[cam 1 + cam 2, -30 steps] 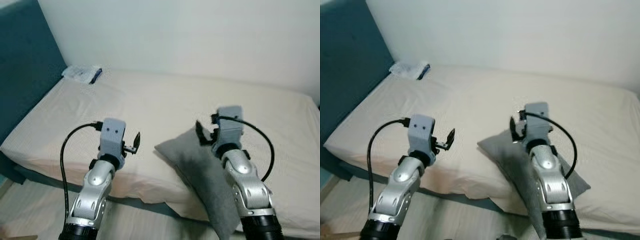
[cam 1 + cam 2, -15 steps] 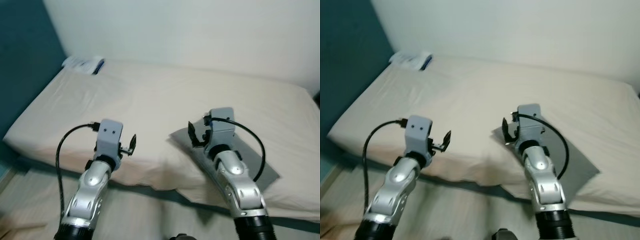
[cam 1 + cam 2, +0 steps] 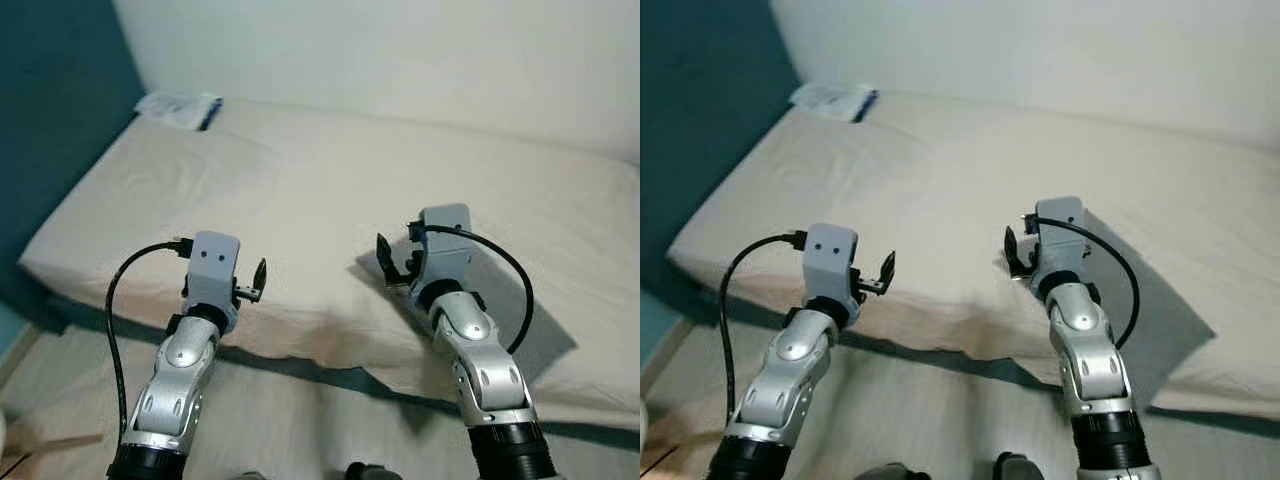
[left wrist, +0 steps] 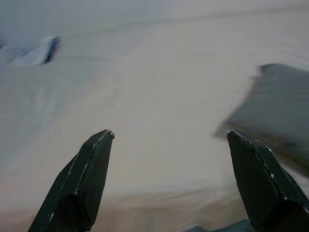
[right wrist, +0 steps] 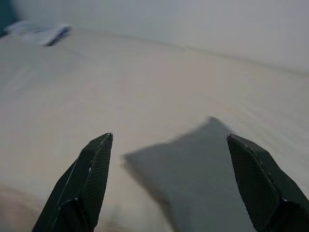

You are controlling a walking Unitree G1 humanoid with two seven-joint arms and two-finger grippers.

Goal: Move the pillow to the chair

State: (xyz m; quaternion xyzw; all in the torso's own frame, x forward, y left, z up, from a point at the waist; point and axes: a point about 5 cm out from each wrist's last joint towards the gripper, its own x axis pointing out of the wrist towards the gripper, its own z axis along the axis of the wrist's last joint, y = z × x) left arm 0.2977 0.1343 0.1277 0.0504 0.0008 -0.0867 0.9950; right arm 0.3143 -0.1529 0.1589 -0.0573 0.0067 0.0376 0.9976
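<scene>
The pillow (image 3: pixel 500 305) is lying flat on the bed (image 3: pixel 300 200), just under the spread right gripper (image 3: pixel 393 265). In the left wrist view, the left gripper (image 4: pixel 169 140) is held spread, pillow beyond one finger. In the right wrist view, the pillow is seen ahead between the fingers (image 5: pixel 94 166).

1. The right arm (image 3: pixel 470 345) covers part of the grey pillow (image 3: pixel 530 320).
2. The small packet (image 3: pixel 180 108) at the bed's far corner is too small to identify.
3. The pillow's right side runs off the left wrist view's edge, blurred (image 4: pixel 275 106).
4. Both arms are cut off at the lower edge.
</scene>
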